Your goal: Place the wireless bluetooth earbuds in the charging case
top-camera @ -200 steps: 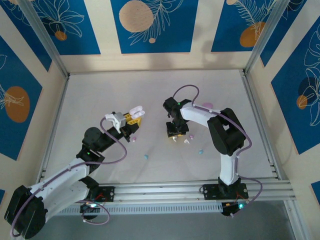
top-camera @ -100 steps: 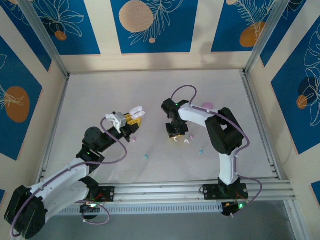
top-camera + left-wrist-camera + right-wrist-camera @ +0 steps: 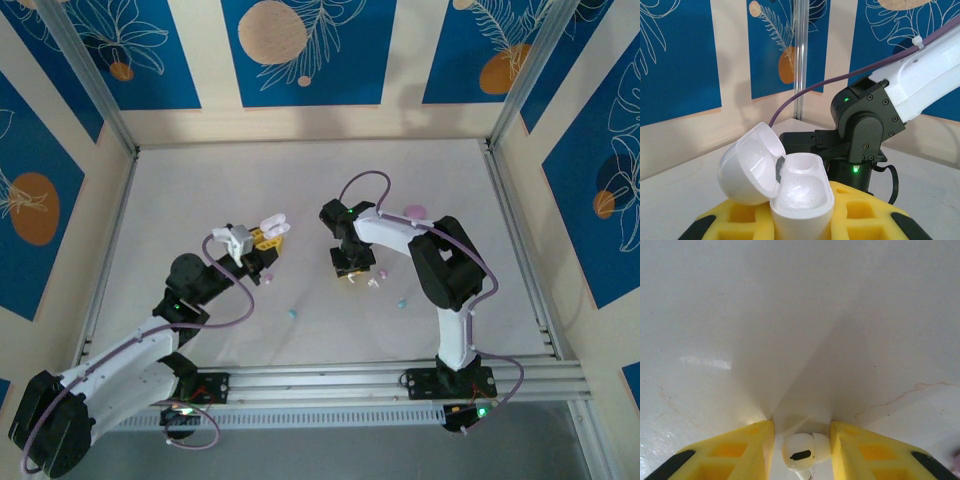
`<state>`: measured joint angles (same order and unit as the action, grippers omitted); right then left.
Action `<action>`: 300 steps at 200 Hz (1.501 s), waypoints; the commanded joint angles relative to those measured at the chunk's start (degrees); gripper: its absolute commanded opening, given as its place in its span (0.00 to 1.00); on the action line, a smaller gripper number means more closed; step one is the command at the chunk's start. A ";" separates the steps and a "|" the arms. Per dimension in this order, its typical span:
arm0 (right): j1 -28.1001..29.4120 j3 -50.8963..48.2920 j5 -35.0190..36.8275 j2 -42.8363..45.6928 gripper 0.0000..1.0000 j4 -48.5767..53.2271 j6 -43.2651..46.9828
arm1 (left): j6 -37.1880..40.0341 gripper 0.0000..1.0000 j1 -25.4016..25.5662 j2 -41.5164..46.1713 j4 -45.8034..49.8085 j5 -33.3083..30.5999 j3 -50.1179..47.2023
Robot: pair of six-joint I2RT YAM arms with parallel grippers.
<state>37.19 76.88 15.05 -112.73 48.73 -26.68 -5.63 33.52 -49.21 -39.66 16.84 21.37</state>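
My left gripper [image 3: 262, 238] [image 3: 801, 220] is shut on a white charging case [image 3: 270, 224] [image 3: 801, 187] and holds it above the table. The case's lid is swung open and both wells are empty. My right gripper [image 3: 347, 274] [image 3: 802, 424] points down at the table to the right of the case. Its yellow fingers [image 3: 860, 450] are closed in on a white earbud [image 3: 804, 452], which presses against the right finger. On the table lie another white earbud [image 3: 372, 284], a pink one [image 3: 381, 272] and a teal one [image 3: 402, 301].
A pink earbud [image 3: 267, 276] and a teal earbud [image 3: 292, 313] lie near my left forearm. A pink case [image 3: 413, 211] sits behind my right arm. An aluminium frame with patterned walls borders the white table [image 3: 200, 180].
My right gripper has hardly moved, staying low over the table. My left gripper and the case have hardly moved.
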 commanded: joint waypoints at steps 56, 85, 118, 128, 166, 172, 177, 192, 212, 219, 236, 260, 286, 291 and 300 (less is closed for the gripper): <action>0.82 -0.90 -0.40 1.84 0.31 1.35 -2.11 | -0.58 0.00 0.56 0.26 0.00 -0.14 1.66; 0.78 -1.63 -0.11 5.07 0.29 -0.82 -2.02 | -0.52 0.00 0.55 0.21 0.42 -0.53 1.41; 0.27 -3.03 0.50 10.15 0.28 -3.35 -2.09 | -0.20 0.00 0.58 -0.99 -0.39 -0.43 1.55; -0.03 -3.54 0.24 12.40 0.28 -4.32 -2.17 | -0.17 0.00 0.58 -1.73 -0.51 0.05 2.06; -2.40 -5.46 -3.32 22.61 0.28 -8.59 -2.41 | -1.49 0.00 0.71 -5.70 -2.25 2.16 4.27; -3.00 -5.73 -4.13 24.37 0.28 -9.29 -2.37 | -1.83 0.00 0.68 -6.40 -3.13 2.23 4.25; -3.33 -5.90 -4.62 25.92 0.28 -9.86 -2.46 | -2.19 0.00 0.80 -6.96 -3.88 2.19 4.38; -4.88 -6.29 -6.98 30.25 0.28 -11.47 -2.60 | -2.99 0.00 1.30 -8.79 -6.24 2.06 4.39; -6.93 -6.72 -11.74 35.78 0.28 -14.86 -3.65 | -3.46 0.00 2.36 -11.68 -8.99 1.62 4.92; -7.48 -6.83 -13.97 37.35 0.28 -16.25 -4.11 | -3.48 0.00 2.81 -12.62 -9.50 1.47 5.32; -8.44 -6.29 -17.87 39.90 0.28 -18.54 -6.07 | -3.16 0.00 3.90 -14.65 -10.70 0.54 6.28; -8.69 -4.84 -22.34 41.55 0.28 -20.93 -8.87 | -2.55 0.00 5.01 -17.90 -13.19 -0.62 7.66; -8.17 -4.90 -26.95 42.15 0.28 -25.26 -12.46 | -2.13 0.00 6.27 -22.12 -17.12 -1.36 9.05; -7.95 -4.94 -27.40 42.23 0.28 -26.06 -13.04 | -2.00 0.00 6.50 -22.95 -18.01 -1.52 9.27; -7.39 -5.05 -27.77 42.37 0.29 -27.31 -13.78 | -1.86 0.00 6.96 -24.25 -19.60 -1.88 9.50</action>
<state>28.86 70.94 -7.03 -71.26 26.61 -36.29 -8.40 38.96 -70.91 -51.51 16.34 28.64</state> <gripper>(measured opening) 0.284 0.200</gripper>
